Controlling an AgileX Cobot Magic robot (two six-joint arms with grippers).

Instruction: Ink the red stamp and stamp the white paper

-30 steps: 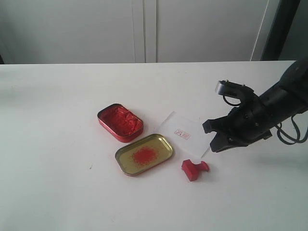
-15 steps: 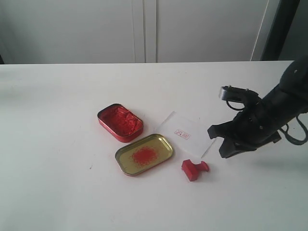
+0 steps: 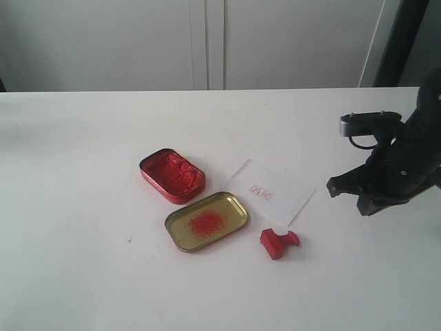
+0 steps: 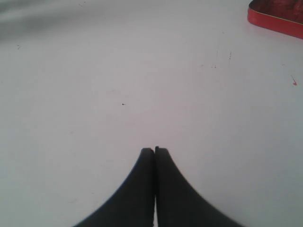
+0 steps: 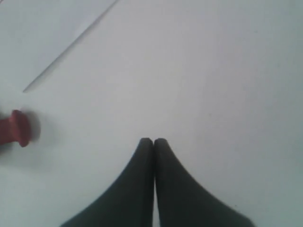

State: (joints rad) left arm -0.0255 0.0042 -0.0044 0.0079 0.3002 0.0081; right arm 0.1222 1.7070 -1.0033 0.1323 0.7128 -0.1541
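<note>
A white table (image 3: pixel 83 227) is pictured with the right arm (image 3: pixel 406 158) held over its right side, well apart from the things laid out near the middle. The right gripper (image 5: pixel 153 141) is shown clenched, its jaws pressed together with nothing between them and only bare tabletop under them. The left gripper (image 4: pixel 154 150) is likewise closed on nothing, and a corner of the red ink tin (image 4: pixel 279 19) is caught at the edge of its wrist view.

The white paper (image 3: pixel 270 193) is laid flat on the table, to the right of both tins. The ink tin, open and filled with red ink, is set to the paper's left. The gold-coloured lid (image 3: pixel 207 221) is placed just in front of the tin, inside up, with a red smear at its centre.

The red stamp (image 3: pixel 278 243) is left on the table just beside the paper's near edge, to the right of the lid. It appears to be lying on its side and is touched by neither gripper. A small red imprint (image 3: pixel 262 192) is seen on the paper, too small to be read.
</note>
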